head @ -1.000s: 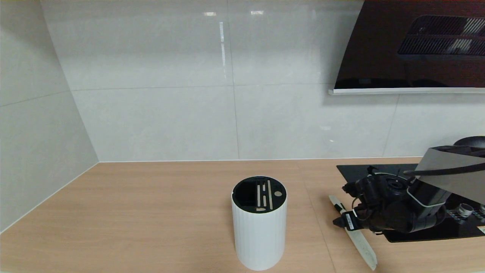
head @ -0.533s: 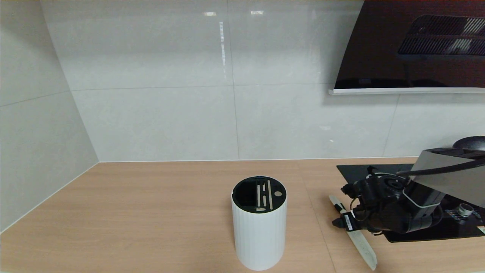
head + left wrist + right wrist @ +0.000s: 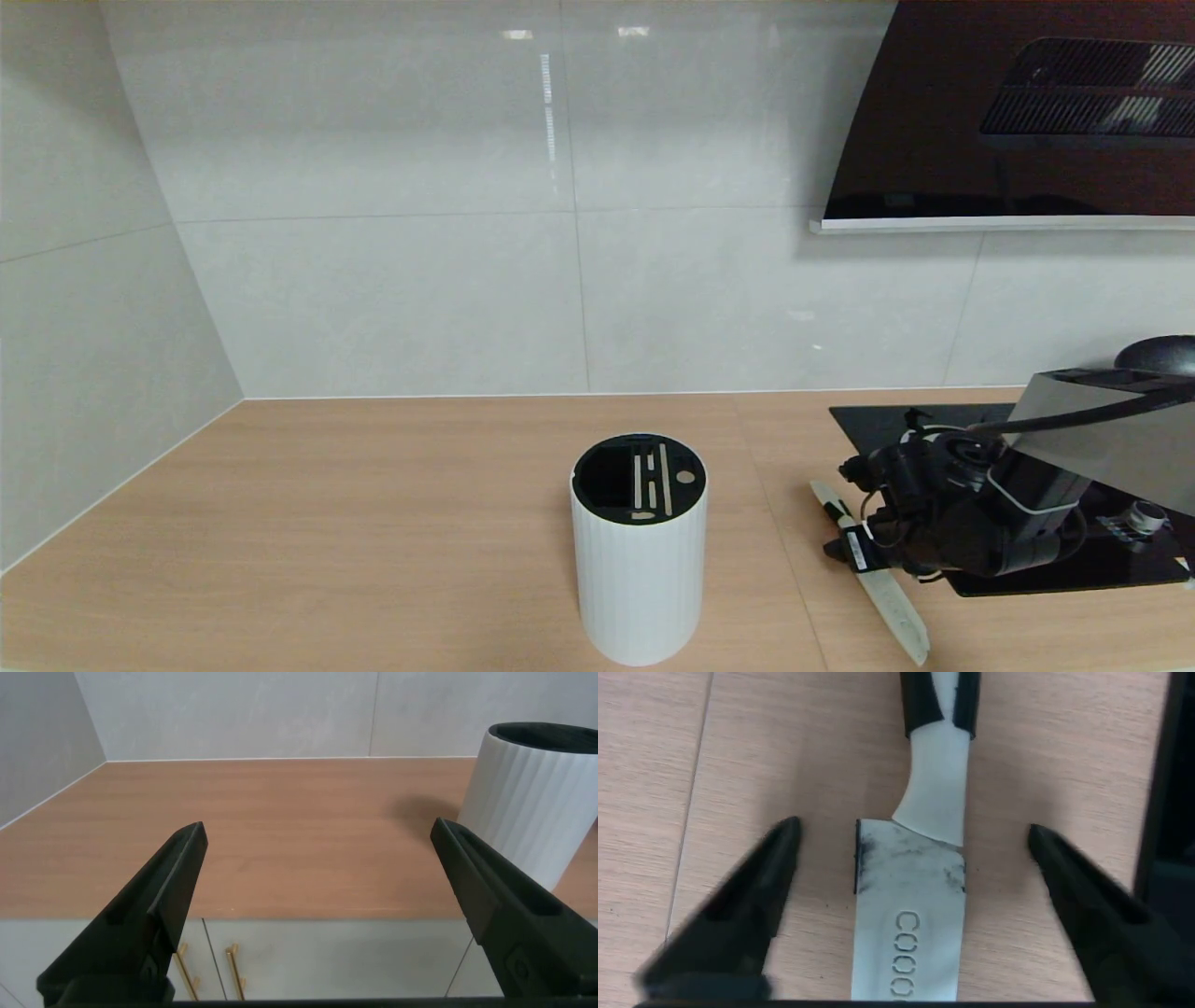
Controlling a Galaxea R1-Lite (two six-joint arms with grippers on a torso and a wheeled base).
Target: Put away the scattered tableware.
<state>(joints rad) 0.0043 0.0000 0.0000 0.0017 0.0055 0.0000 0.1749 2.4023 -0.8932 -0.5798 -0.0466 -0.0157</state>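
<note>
Here, the right jaws are hovering wide apart astride the white knife (image 3: 910,905), lying flat on the counter (image 3: 373,523) beside the cooktop (image 3: 868,425); the left jaws are gaping near the ribbed holder (image 3: 533,793).

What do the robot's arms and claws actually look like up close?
The right arm has a flat silver-grey link, then a bulky black wrist with a white ring, looping black cables and a small white label. The left gripper and right gripper each have two black, wedge-shaped fingers.
</note>
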